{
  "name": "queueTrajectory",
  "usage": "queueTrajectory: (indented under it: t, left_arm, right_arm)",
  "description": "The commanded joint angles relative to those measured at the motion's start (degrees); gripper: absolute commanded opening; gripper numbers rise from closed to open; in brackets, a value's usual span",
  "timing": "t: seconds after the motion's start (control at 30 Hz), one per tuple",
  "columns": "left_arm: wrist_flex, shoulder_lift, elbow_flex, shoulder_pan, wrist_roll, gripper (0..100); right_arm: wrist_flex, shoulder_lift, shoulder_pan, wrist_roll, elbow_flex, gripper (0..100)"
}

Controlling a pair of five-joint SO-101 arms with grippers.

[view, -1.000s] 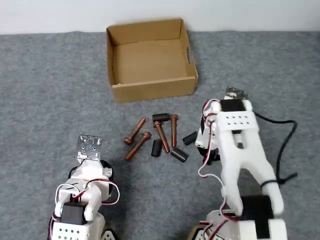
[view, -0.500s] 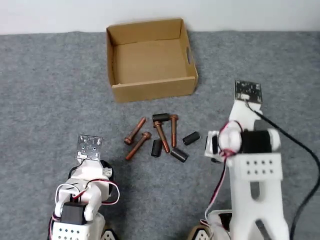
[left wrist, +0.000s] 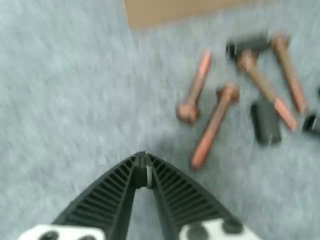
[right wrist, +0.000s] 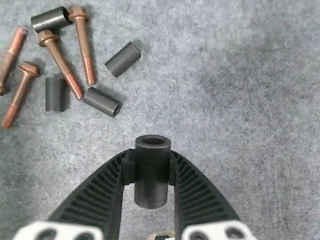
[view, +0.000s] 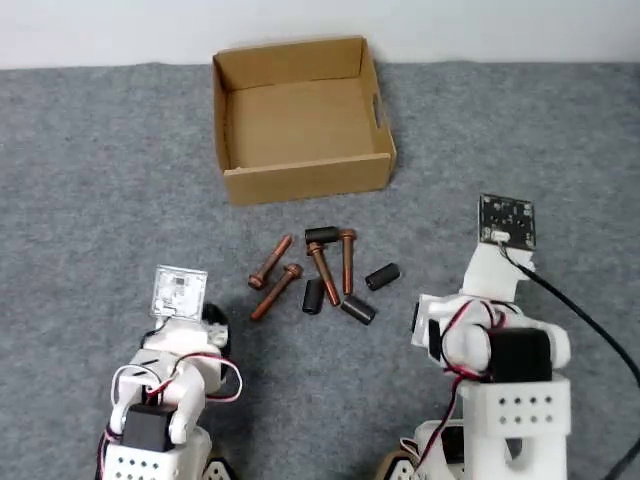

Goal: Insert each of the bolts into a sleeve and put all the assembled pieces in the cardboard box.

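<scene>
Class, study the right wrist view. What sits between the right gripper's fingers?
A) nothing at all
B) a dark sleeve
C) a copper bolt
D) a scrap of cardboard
B: the right gripper is shut on a dark sleeve, its open end facing the camera, while the copper bolts lie loose farther off.

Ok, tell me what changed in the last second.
The right arm pulled back from the bolts toward its base, its hand shut on a sleeve. The left arm tipped slightly. The loose sleeves and the box stayed put.
</scene>
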Motion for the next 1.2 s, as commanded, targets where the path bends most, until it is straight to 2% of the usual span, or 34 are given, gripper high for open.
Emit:
queueTrajectory:
  t: [0.0,0.23,0.4,0.6,0.9,1.17]
  left_arm:
    - [-3.0,0.1,-8.6,-0.4,-0.4,1]
    - [-3.1,1.1,-14.3,2.5,-3.4,1]
    - [-3.3,11.2,-18.2,2.8,-4.0,1]
    - [-4.0,35.0,-32.3,3.5,-4.0,1]
    - [7.2,71.5,-56.7,15.7,-4.2,1]
    - [17.0,98.5,-76.3,16.5,-16.2,1]
  right_arm:
    - [0.2,-2.7,0.6,0.7,0.4,0.8]
    - [-0.4,-5.6,0.6,0.4,4.5,0.8]
    - [-0.4,-8.0,0.6,0.5,5.1,0.8]
    - [-0.4,-10.4,0.6,0.5,5.2,0.8]
    - [-0.1,-10.8,0.6,0.4,5.2,0.8]
    - [0.2,-10.8,0.6,0.3,5.2,0.8]
